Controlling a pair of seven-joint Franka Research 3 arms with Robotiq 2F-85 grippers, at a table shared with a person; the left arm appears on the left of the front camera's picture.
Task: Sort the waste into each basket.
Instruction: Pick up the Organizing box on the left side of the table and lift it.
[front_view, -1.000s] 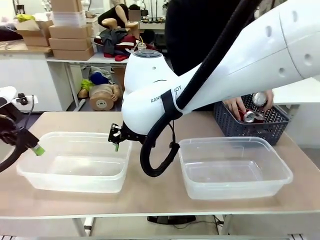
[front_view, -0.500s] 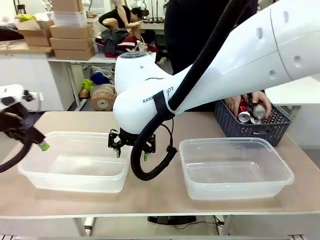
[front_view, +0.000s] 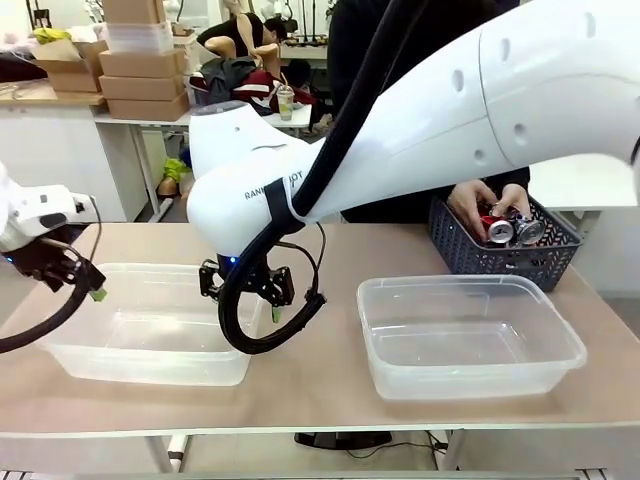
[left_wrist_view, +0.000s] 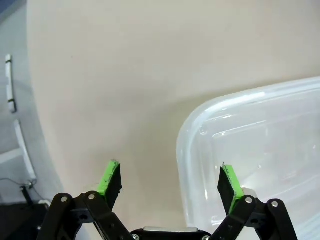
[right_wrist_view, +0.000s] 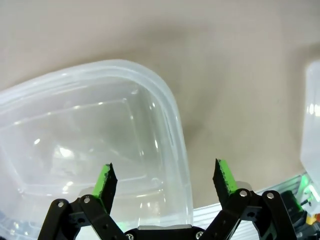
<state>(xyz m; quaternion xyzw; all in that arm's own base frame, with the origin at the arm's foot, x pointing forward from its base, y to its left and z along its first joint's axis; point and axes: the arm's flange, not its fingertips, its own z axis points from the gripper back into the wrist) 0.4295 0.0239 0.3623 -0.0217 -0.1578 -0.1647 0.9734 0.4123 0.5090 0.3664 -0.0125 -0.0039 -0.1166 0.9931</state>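
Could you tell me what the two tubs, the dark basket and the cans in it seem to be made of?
The left tub and the right tub look like clear glossy plastic: the table shows through them. The dark basket seems matte moulded plastic lattice. The cans look like metal, with shiny silver ends and red sides.

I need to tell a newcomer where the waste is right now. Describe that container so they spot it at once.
On the table's far right corner, behind the right-hand clear tub, sits a dark blue-grey lattice basket. Unlike both clear tubs, it is opaque, holds red cans, and the person's hands are in it.
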